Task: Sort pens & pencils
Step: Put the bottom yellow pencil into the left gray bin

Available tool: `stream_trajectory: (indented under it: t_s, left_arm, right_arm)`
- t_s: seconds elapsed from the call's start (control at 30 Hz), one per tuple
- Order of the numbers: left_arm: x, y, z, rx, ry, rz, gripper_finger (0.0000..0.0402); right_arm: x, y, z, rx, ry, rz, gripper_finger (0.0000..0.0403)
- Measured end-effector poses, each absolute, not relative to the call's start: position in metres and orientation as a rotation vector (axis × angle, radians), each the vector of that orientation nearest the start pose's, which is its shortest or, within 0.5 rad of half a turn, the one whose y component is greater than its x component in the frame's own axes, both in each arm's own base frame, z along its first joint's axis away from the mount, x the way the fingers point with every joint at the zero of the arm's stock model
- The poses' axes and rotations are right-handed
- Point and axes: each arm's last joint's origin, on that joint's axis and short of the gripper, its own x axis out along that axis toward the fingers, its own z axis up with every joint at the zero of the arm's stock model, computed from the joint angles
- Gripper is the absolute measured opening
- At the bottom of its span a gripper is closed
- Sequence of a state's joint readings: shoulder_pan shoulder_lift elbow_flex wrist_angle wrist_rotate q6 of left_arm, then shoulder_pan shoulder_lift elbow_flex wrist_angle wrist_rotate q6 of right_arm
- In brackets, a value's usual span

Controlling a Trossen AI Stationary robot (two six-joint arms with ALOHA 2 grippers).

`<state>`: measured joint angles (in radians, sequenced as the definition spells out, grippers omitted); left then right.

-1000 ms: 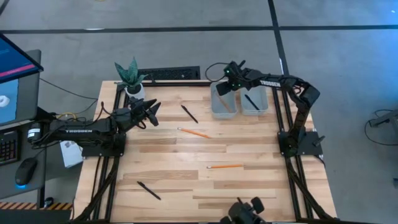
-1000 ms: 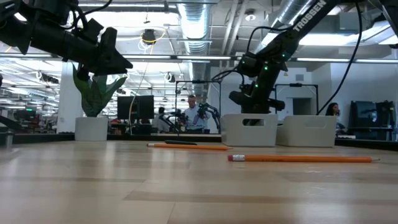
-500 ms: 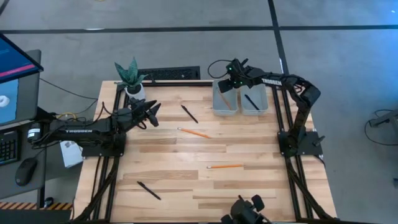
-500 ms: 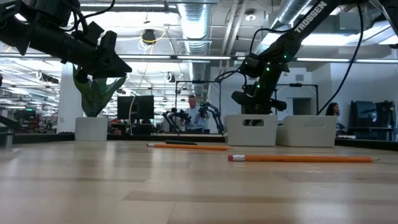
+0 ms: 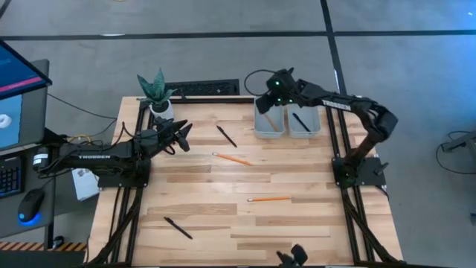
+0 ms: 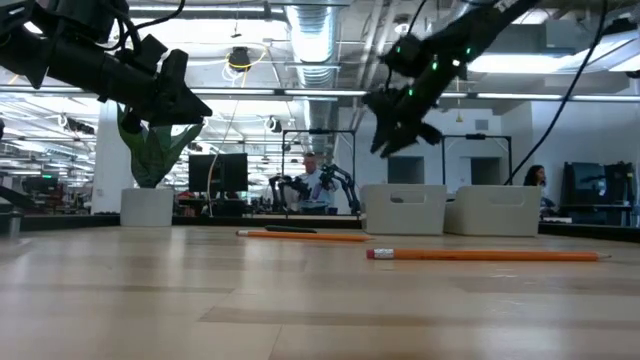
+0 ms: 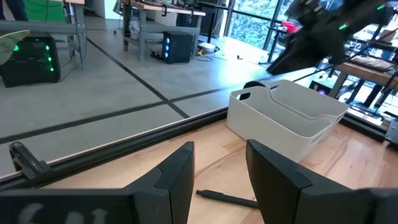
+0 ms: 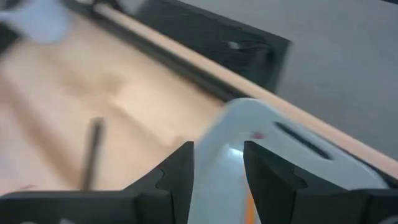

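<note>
Surface: pale wood planks, butcher-block look, smooth w/ slight sheen in low view. Two bins: white plastic, smooth, semi-gloss. Pencils: orange painted wood, light gloss. Pens: black, look like plastic, matt. Arms & left gripper fingers: dark matt plastic/metal, can't tell which. Frame rails round the surface: black metal, matt. Floor: grey, smooth, concrete-like. Plant pot: white, smooth.

Robotics lab: exposed ceiling ducts, workbenches, another robot arm behind.
</note>
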<state>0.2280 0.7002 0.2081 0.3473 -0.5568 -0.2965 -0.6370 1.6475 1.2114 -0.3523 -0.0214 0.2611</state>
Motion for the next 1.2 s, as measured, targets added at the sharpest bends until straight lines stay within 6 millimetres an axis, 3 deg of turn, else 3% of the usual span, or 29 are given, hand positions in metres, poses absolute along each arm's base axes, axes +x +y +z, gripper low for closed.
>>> stream_trajectory:
  t_s: [0.3,0.53,0.7,0.9,1.2]
  left_arm:
    - [0.146,0.05,0.197,-0.256,0.029,0.799,0.0135]
    - [0.146,0.05,0.197,-0.243,0.034,0.798,0.0135]
    - [0.146,0.05,0.197,-0.226,0.041,0.797,0.0135]
    - [0.147,0.049,0.197,-0.196,0.059,0.765,0.0135]
    - [0.148,0.047,0.197,-0.155,0.086,0.688,0.0135]
  right_arm:
    - [0.293,-0.155,0.294,0.393,0.596,-0.427,0.0161]
    - [0.301,-0.11,0.312,0.327,0.559,-0.291,0.0164]
    - [0.307,-0.082,0.315,0.189,0.572,-0.18,0.0161]
    - [0.313,-0.049,0.313,0.15,0.598,-0.081,0.016]
    - [0.308,0.0,0.299,0.072,0.784,0.077,0.0153]
